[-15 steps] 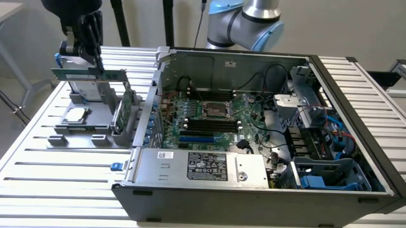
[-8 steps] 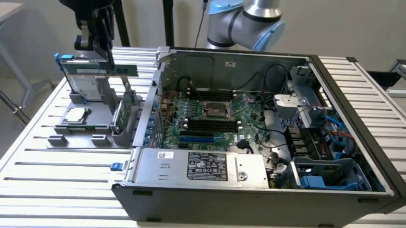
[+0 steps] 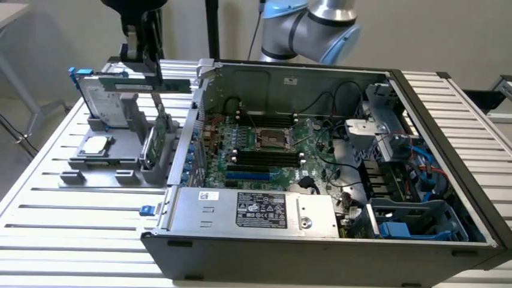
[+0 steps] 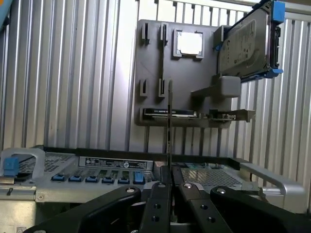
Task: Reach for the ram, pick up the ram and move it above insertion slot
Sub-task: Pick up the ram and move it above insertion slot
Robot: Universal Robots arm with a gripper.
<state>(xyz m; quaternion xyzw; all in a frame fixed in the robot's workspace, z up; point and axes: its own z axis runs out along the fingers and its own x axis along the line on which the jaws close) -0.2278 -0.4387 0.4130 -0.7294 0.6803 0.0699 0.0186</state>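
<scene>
Exterior view: ram (image 3: 164, 87) in hand (image 3: 144, 60)

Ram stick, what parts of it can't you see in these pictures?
- Exterior view: the middle of the ram is tucked inside the tool, and its chips and label are too small to make out.
- Wrist view: the ram is edge-on to the camera, just a thin line, so both flat sides are hidden.
- Exterior view: the memory slots are too small to tell whether their latches are open.
</scene>
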